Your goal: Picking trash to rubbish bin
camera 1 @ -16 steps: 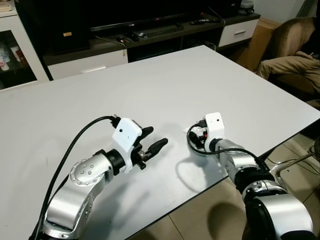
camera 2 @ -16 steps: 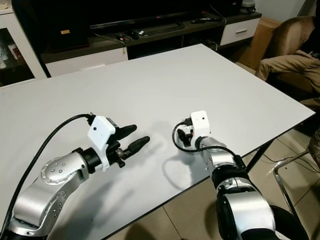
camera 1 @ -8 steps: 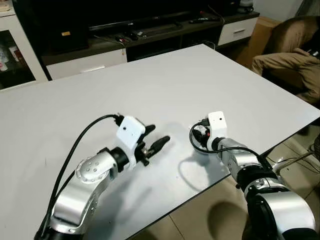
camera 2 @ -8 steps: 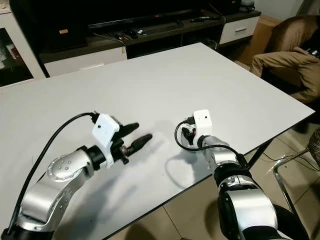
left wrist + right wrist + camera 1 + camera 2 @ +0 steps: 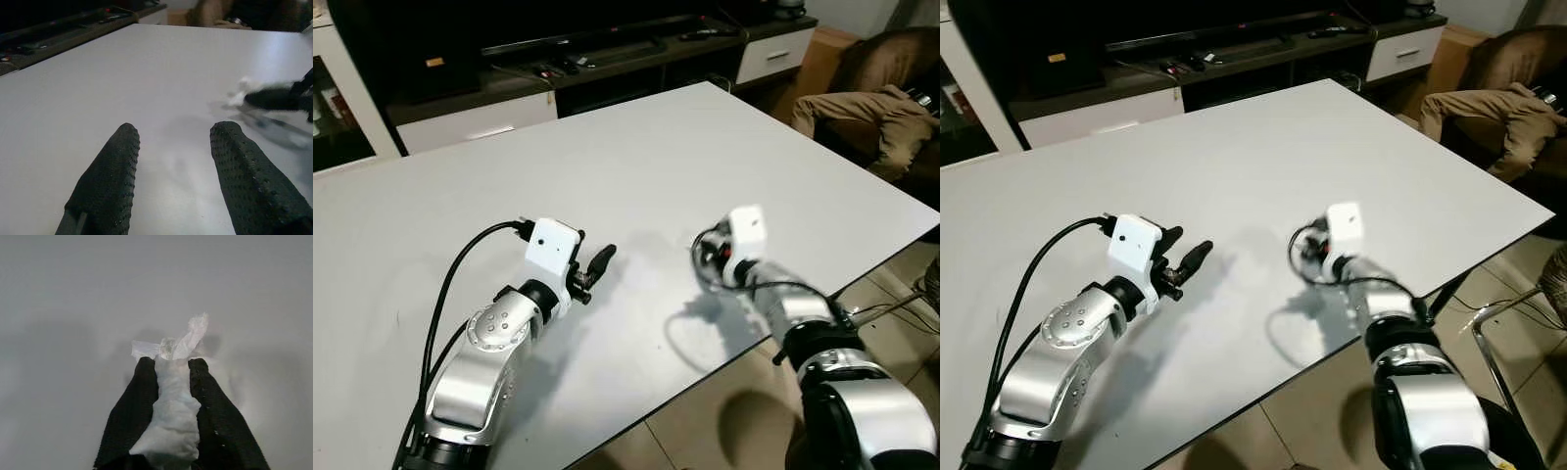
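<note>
While right hand pinches tissue, table spreads beyond.

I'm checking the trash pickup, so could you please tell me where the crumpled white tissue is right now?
The tissue is pinched between the right gripper's shut jaws, just above the white table near its front edge, to the right of the open left gripper.

Silver arms, white wrist camera boxes (black cables looping), textured black-fingered left hand.
</note>
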{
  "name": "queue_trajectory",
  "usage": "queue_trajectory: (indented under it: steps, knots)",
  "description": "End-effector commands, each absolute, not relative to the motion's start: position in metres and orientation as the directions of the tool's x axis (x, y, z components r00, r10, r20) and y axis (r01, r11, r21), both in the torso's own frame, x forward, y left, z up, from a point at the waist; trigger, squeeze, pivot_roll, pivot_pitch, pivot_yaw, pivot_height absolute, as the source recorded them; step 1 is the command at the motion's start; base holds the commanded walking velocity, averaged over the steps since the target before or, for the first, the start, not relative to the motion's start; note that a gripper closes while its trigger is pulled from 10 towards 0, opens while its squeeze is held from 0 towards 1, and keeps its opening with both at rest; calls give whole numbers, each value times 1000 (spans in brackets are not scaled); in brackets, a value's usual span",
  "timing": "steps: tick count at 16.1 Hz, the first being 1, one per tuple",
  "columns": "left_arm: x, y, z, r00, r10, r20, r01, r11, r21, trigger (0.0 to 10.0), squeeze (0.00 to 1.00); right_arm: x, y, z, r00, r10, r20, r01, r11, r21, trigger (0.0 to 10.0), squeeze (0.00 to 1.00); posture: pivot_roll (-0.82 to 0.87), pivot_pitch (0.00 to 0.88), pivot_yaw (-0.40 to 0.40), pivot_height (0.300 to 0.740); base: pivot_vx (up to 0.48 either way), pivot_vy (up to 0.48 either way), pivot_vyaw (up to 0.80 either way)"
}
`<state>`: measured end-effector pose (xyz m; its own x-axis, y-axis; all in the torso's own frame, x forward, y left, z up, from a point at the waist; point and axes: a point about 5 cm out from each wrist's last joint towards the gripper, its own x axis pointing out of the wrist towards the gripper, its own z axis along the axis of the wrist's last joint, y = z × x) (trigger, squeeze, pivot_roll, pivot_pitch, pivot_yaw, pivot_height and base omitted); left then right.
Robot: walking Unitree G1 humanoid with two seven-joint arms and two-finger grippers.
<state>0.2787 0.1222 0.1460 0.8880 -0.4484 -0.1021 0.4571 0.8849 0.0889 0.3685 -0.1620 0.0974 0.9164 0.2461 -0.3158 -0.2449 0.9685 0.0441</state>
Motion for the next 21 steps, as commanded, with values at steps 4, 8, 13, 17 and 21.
queue_trajectory:
  steps: [4,8,13,17,21]
  knots:
    - [278,125,145,936,-347,-65,351,934,68,10000,0,352,-172,137,968,194,-162,-204,978,-48,10000,0,-159,0,-43,740,0,0,0]
    - [268,123,140,947,-315,-65,318,947,50,10000,0,290,-170,129,989,97,-114,-108,990,-96,10000,0,-166,0,-57,740,0,0,-792]
    - [267,119,138,937,-342,-65,346,936,65,10000,0,258,-185,128,992,-6,-129,-12,991,-137,10000,0,-189,0,-35,740,0,0,-800]
    - [263,117,131,935,-348,-70,353,932,84,10000,0,250,-186,124,985,-12,-171,-10,992,-127,10000,0,-187,0,-43,740,0,0,-800]
    - [260,117,130,930,-359,-72,365,926,97,10000,0,247,-177,119,978,22,-207,-45,993,-110,10000,0,-182,0,-52,740,0,0,-800]
